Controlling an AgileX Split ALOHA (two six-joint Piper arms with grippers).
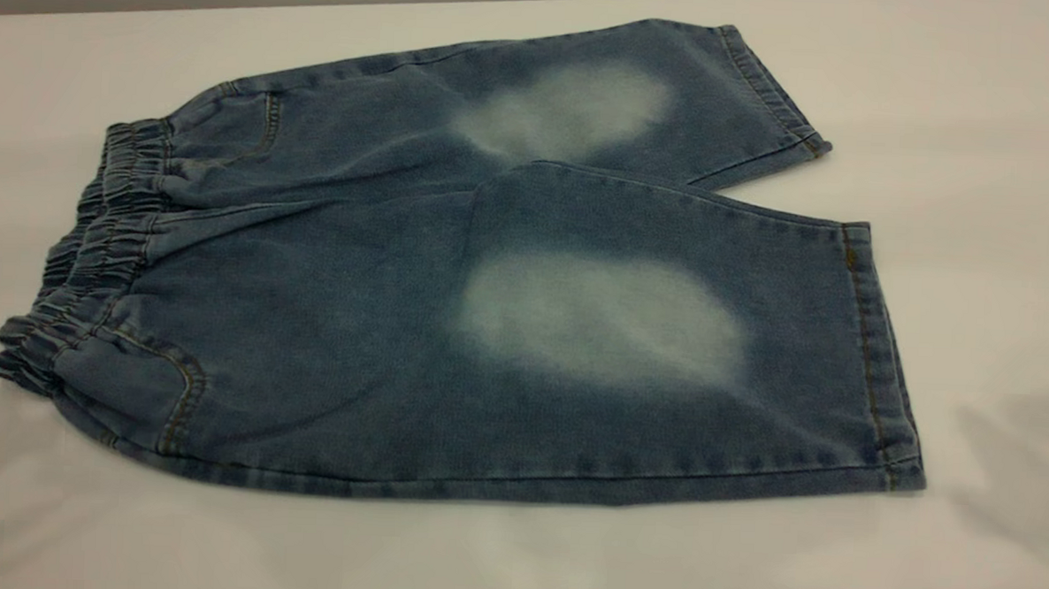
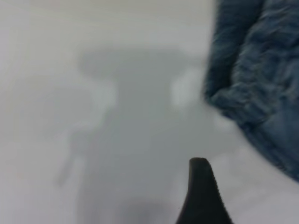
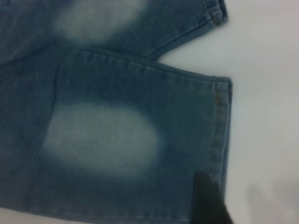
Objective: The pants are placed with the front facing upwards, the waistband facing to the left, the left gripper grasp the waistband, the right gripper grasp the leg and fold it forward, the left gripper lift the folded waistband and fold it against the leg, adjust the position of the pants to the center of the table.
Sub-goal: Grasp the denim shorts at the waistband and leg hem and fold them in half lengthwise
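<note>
The blue denim pants (image 1: 452, 327) lie flat on the white table (image 1: 983, 129), front up, with pale faded patches on both legs. The ruched waistband (image 1: 92, 258) is at the left and the stitched leg hems (image 1: 876, 354) are at the right. Neither gripper shows in the exterior view. In the left wrist view a black part of my left gripper (image 2: 202, 193) hangs over bare table beside the crinkled waistband (image 2: 254, 79), not touching it. In the right wrist view a black part of my right gripper (image 3: 208, 198) hovers over the near leg's hem (image 3: 219, 135).
Bare white tabletop (image 1: 513, 560) surrounds the pants on all sides, with a wide strip at the front and right. The table's back edge (image 1: 236, 6) runs close behind the far leg. A shadow (image 2: 135, 116) of the left arm falls on the table.
</note>
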